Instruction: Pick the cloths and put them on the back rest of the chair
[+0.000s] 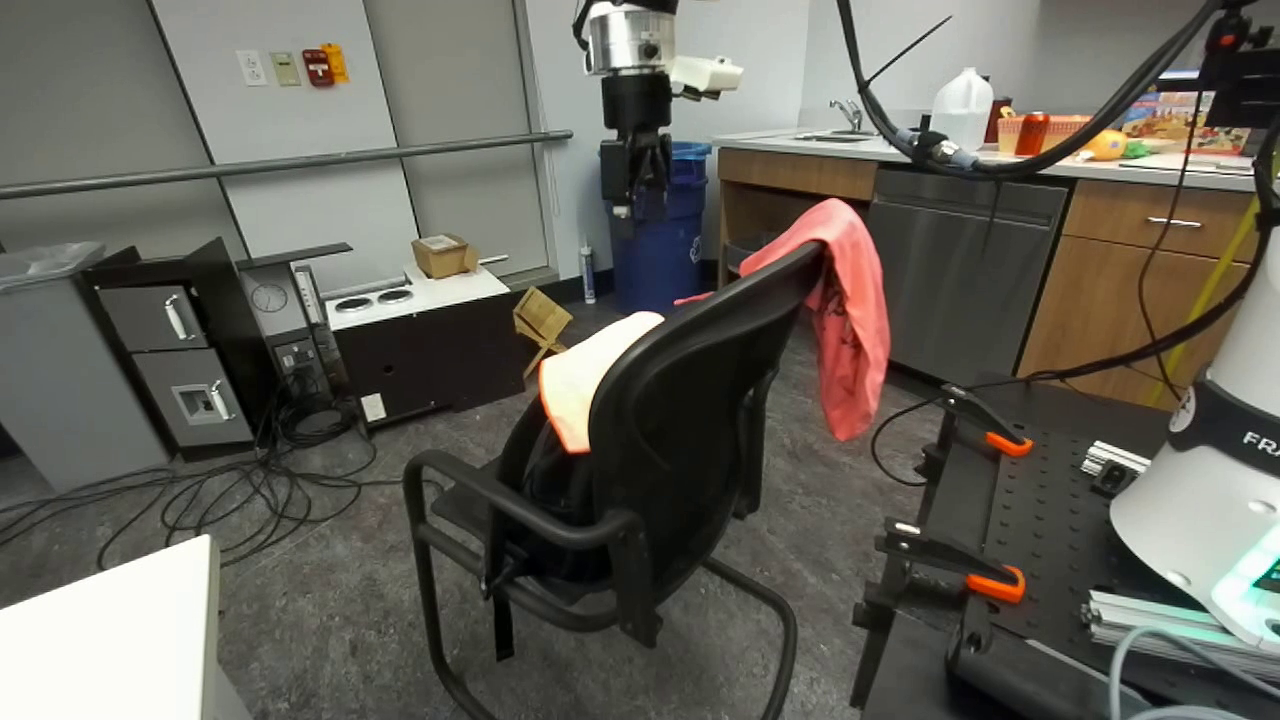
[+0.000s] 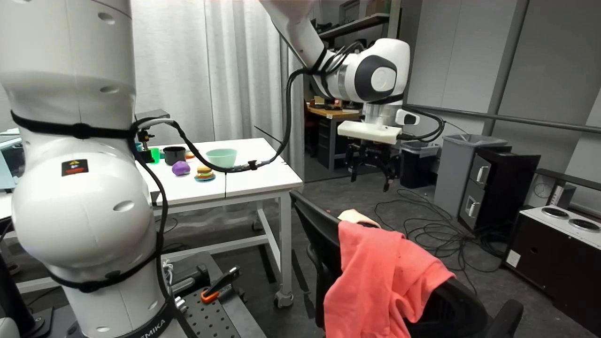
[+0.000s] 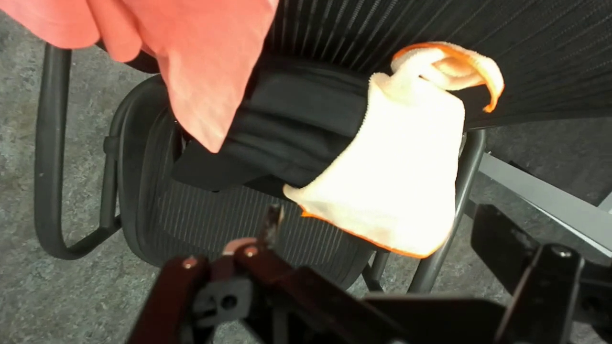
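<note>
The salmon cloth hangs draped over one upper corner of the chair's black back rest. It also shows in an exterior view and at the top left of the wrist view. The peach-cream cloth, orange-edged, lies on a black bag on the seat, against the front of the back rest and beside an armrest. In both exterior views the back rest partly hides this cloth. My gripper is open and empty, above the seat side of the chair; its fingers stand apart.
A black bag sits on the seat. Armrests rise at the chair's sides. A white table with a bowl and toys stands beside the chair. The robot's black base table carries orange-tipped clamps. Cables lie on the floor.
</note>
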